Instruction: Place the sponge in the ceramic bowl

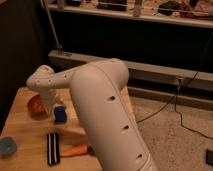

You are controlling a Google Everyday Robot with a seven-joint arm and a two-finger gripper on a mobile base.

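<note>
The sponge (60, 115), a small bright-blue block, lies on the wooden table (25, 127) left of centre. Just to its left sits the ceramic bowl (34, 104), orange-brown, partly covered by the arm. My white arm (100, 110) fills the middle of the view, bends at a joint on the left and comes down toward the table. My gripper (52, 107) is at its lower end, between the bowl and the sponge and close to the sponge's upper left corner. The arm hides little of it.
A pale blue round dish (7, 146) sits at the table's front left. A black-and-white striped bar (52, 148) and an orange object (76, 150) lie in front of the sponge. Cables (165, 107) run over the floor on the right, and a dark railing stands behind.
</note>
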